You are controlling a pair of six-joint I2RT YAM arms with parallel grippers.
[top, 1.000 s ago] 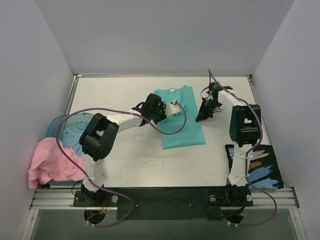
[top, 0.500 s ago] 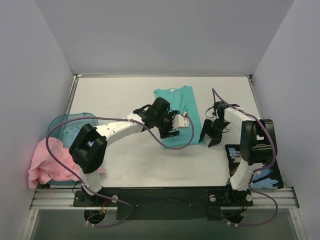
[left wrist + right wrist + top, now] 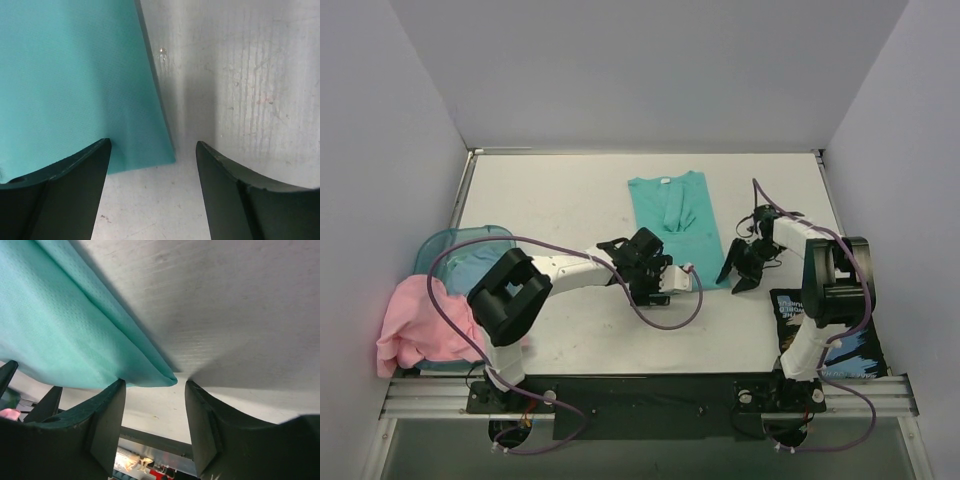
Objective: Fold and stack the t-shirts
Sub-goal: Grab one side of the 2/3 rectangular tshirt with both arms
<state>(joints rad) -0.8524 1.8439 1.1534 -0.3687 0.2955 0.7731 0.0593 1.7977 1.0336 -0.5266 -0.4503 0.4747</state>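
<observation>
The teal-green t-shirt [image 3: 680, 230] lies flat mid-table as a long narrow strip, its white tag at the far collar. My left gripper [image 3: 653, 292] is low at the strip's near left corner. It stands open, with the cloth corner [image 3: 167, 156] lying between its fingers. My right gripper [image 3: 734, 279] is at the near right corner, also open. The folded teal edge [image 3: 165, 378] reaches into its gap and neither finger presses on it. The pale pink t-shirt [image 3: 420, 325] is bunched at the left edge of the table.
A translucent blue tub [image 3: 460, 245] sits at the left, with the pink cloth draped over its near side. A dark printed t-shirt, folded, lies at the near right, beside the right arm's base. Grey walls close in the table on three sides.
Both grippers have gone from shut to open and have moved from the middle of the teal shirt down to its near corners. The shirt lies flat.
</observation>
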